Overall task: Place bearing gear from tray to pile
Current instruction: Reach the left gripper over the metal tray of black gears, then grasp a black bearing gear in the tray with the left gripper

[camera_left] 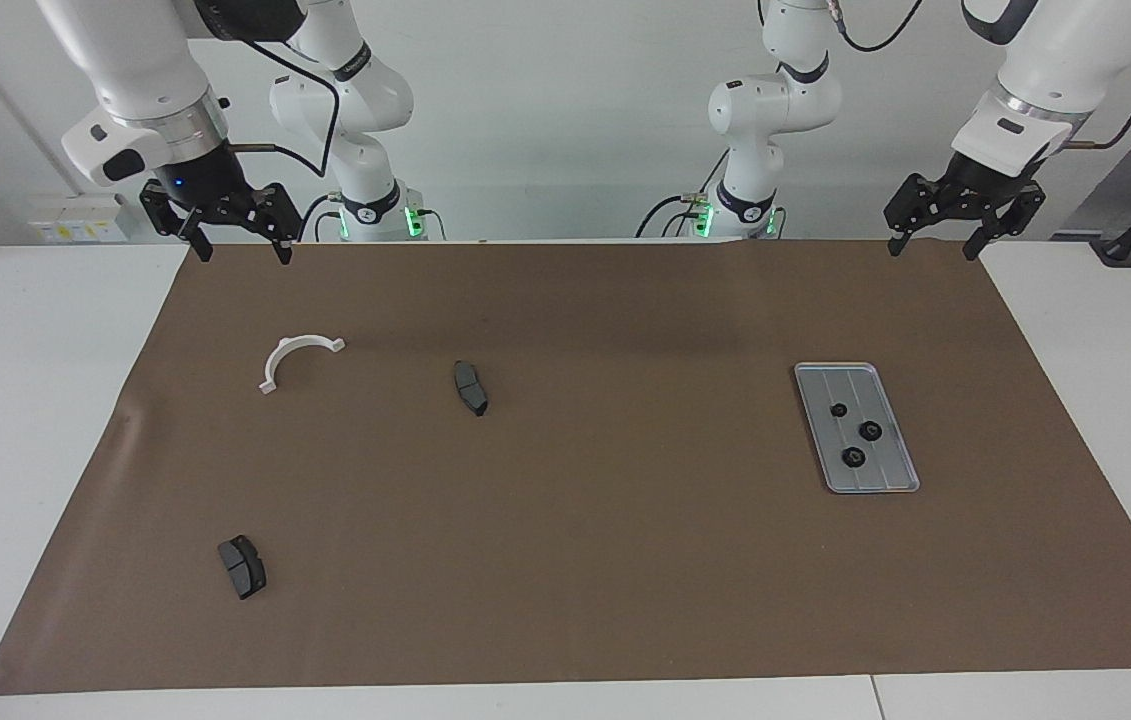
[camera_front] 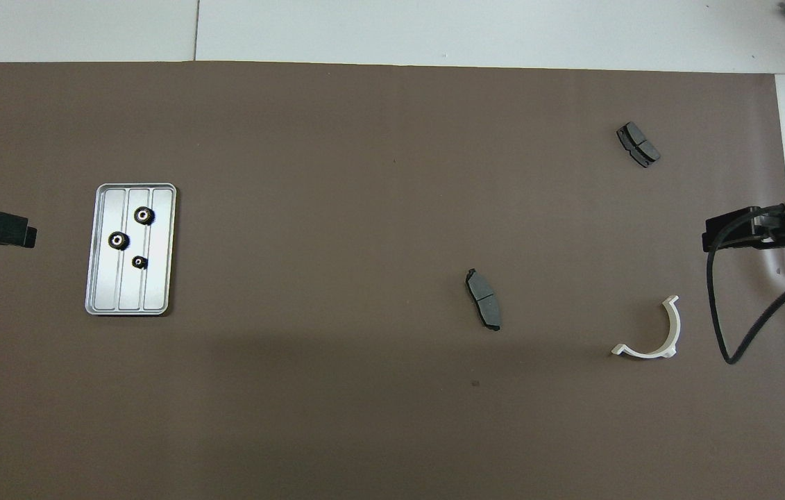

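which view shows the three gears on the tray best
The overhead view: it looks steeply down on the tray, so the three gears show as separate toothed rings with pale centres. The facing view shows the same gears on the tray, but slanted and with less tooth detail.

Robotics lab. Two white Franka arms (camera_left: 365,120) bolted at edge of white counter (camera_left: 35,400), green status lights at bases. Brown paper mat (camera_left: 565,560) taped flat as work surface. Plain white walls, loose black cables (camera_front: 746,305), wall socket box (camera_left: 75,220). Industrial parts laid out: brake pads (camera_left: 470,387), metal tray (camera_left: 885,478).
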### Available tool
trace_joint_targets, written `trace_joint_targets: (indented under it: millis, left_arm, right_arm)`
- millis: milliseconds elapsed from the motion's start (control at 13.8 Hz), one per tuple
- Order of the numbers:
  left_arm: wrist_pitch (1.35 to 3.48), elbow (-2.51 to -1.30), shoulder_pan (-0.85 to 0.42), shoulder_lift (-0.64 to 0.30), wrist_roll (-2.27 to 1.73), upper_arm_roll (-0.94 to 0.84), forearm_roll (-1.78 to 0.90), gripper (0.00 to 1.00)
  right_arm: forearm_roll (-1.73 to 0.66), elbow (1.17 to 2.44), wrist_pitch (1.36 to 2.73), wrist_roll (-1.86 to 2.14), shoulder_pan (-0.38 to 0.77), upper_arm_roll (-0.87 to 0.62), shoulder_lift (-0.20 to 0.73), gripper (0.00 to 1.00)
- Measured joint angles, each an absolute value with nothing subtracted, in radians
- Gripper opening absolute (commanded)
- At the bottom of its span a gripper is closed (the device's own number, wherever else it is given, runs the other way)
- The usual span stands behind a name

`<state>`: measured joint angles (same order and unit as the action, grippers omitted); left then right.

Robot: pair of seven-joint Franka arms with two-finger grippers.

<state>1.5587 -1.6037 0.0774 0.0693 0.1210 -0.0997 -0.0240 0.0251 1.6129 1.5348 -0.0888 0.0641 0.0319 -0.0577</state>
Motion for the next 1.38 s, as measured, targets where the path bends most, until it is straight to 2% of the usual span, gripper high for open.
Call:
trace_joint_targets:
  millis: [581,727,1018,1381]
  left_arm:
    - [1.576,-1.618,0.080,0.060,0.120,-0.099,-0.024,1.00]
    - [1.586,-1.635,0.082,0.024,0.120,-0.099,-0.024,1.00]
    - [1.707,-1.657,0.089,-0.106,0.120,-0.099,-0.024,1.00]
    - [1.956,-1.830,0.090,-0.148,0.119,-0.099,-0.024,1.00]
  right_arm:
    - [0.025,1.613,1.535,-0.089,0.064,0.032,-0.058,1.00]
    - [0.025,1.613,1.535,-0.089,0.064,0.032,-0.058,1.00]
    - [0.025,1.613,1.535,-0.089,0.064,0.032,-0.058,1.00]
    - [0.025,1.613,1.535,-0.089,0.064,0.032,-0.058,1.00]
